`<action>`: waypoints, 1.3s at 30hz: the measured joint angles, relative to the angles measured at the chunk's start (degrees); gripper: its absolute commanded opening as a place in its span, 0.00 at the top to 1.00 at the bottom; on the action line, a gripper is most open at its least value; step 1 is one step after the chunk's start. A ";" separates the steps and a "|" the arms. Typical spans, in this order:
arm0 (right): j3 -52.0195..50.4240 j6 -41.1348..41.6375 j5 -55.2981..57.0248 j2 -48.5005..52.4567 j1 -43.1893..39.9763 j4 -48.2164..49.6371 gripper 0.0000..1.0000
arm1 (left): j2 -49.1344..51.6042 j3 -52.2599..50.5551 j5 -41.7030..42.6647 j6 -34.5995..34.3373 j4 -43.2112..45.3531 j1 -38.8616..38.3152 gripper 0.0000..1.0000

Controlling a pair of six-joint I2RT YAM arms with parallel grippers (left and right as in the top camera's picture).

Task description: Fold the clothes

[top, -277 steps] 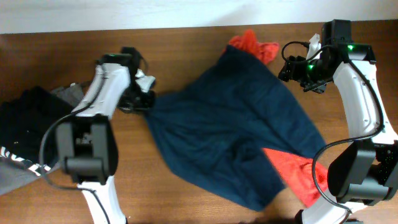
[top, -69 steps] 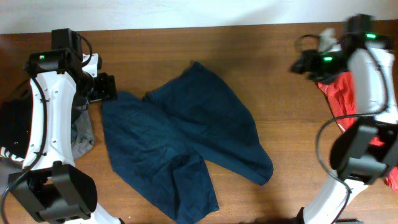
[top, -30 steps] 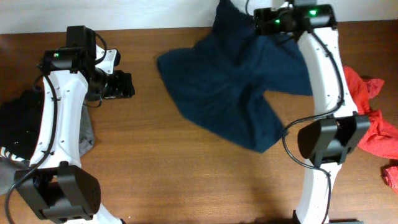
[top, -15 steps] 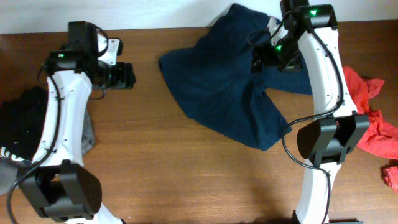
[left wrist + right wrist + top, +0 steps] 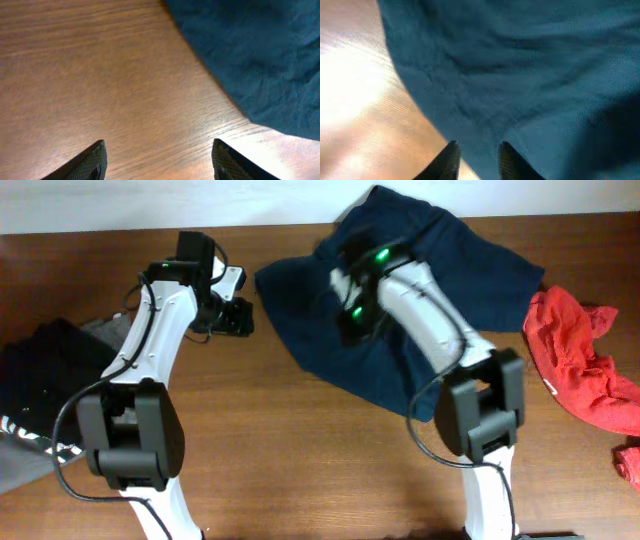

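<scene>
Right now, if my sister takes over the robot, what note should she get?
Left gripper: open, over bare table beside the blue shorts, holding nothing.
Right gripper: over the shorts, fingers close together; blurry, so grip unclear.
Red cloth lies on the right side, dark clothes on the left.
Done: nothing folded.
Left: flatten and fold the shorts, then the others.

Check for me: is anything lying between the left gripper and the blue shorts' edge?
Nothing visible. In the left wrist view, only bare table wood lies between the open left gripper and the blue shorts.
</scene>
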 measured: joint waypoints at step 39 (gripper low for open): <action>-26.49 3.72 -1.97 -19.85 7.37 3.06 0.71 | 9.70 -0.33 5.27 5.90 9.01 1.51 0.25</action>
